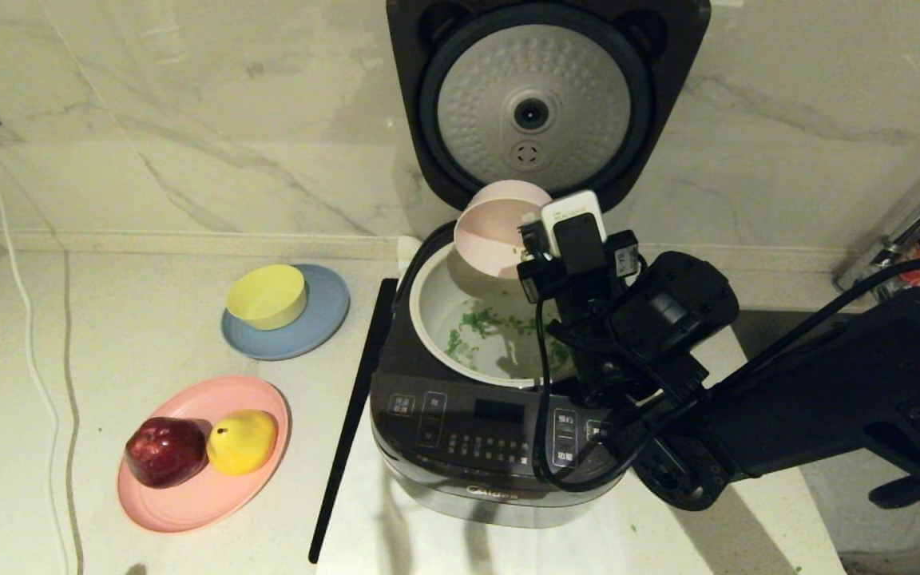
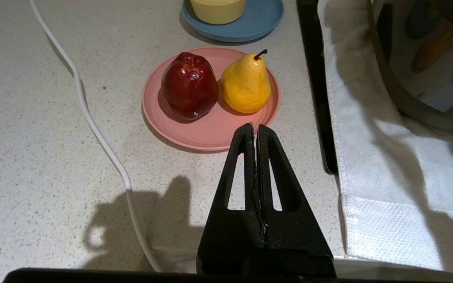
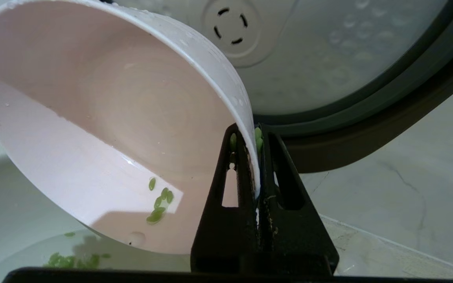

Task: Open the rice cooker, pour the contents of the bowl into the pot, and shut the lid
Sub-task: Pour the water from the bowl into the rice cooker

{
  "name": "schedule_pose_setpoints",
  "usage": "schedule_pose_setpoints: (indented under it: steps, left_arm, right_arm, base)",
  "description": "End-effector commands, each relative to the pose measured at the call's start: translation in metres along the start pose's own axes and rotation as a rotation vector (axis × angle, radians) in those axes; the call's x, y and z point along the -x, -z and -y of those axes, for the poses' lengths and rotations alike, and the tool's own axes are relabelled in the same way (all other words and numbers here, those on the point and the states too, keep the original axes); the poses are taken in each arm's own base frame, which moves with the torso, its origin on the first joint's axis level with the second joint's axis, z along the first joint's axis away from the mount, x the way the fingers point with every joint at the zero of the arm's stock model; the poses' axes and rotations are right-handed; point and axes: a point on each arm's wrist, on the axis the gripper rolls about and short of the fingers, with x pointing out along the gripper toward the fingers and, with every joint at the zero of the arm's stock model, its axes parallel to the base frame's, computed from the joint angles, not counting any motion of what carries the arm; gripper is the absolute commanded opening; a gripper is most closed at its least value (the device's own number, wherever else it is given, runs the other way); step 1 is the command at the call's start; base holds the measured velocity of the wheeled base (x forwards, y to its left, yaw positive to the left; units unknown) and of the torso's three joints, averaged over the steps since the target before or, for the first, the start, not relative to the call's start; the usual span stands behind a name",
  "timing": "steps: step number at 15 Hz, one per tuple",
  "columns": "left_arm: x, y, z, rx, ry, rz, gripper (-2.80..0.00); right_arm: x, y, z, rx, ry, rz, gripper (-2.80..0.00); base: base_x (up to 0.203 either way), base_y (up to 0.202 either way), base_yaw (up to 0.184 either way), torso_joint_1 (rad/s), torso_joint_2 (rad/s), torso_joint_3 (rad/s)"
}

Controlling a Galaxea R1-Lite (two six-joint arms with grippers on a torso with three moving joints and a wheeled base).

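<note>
The rice cooker stands open, its lid upright with the dimpled silver disc facing me. My right gripper is shut on the rim of the pale pink bowl, which is tipped on its side over the back of the cream-white pot. Green contents lie scattered on the pot's floor. A few green grains still cling inside the bowl, and some stick to the fingertips. My left gripper is shut and empty, low over the counter near the pink plate.
A pink plate with a red apple and a yellow pear sits left of the cooker. Behind it, a yellow bowl rests on a blue plate. A white cable runs down the far left. A white cloth lies under the cooker.
</note>
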Motion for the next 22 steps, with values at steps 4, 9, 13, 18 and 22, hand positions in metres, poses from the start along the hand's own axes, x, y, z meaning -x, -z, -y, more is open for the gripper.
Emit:
schedule_pose_setpoints:
  steps: [4, 9, 13, 18, 22]
  left_arm:
    - [-0.001, 0.003, 0.0, 0.0, 0.0, -0.009, -2.8]
    - [-0.001, 0.003, 0.0, 0.0, 0.0, -0.008, -2.8]
    - [-0.001, 0.003, 0.0, 0.0, 0.0, -0.009, -2.8]
    - [-0.001, 0.003, 0.0, 0.0, 0.0, -0.009, -2.8]
    - [-0.001, 0.003, 0.0, 0.0, 0.001, -0.009, -2.8]
  right_arm:
    - [0.002, 0.0, -0.001, 0.009, 0.0, 0.001, -2.8]
    - [0.0, -0.008, 0.002, 0.01, 0.011, 0.019, -2.8]
    - [-0.001, -0.013, 0.007, 0.003, 0.022, 0.029, -2.8]
    - [-0.003, -0.016, 0.007, 0.001, 0.027, 0.039, -2.8]
    - [0.0, -0.016, 0.009, 0.006, 0.023, 0.032, -2.8]
  base:
    - [0.0, 0.0, 0.0, 0.0, 0.0, 0.0]
    - [0.0, 0.0, 0.0, 0.0, 0.0, 0.0]
    - [0.0, 0.0, 0.0, 0.0, 0.0, 0.0]
    - [0.0, 0.0, 0.0, 0.0, 0.0, 0.0]
    - [0.0, 0.0, 0.0, 0.0, 0.0, 0.0]
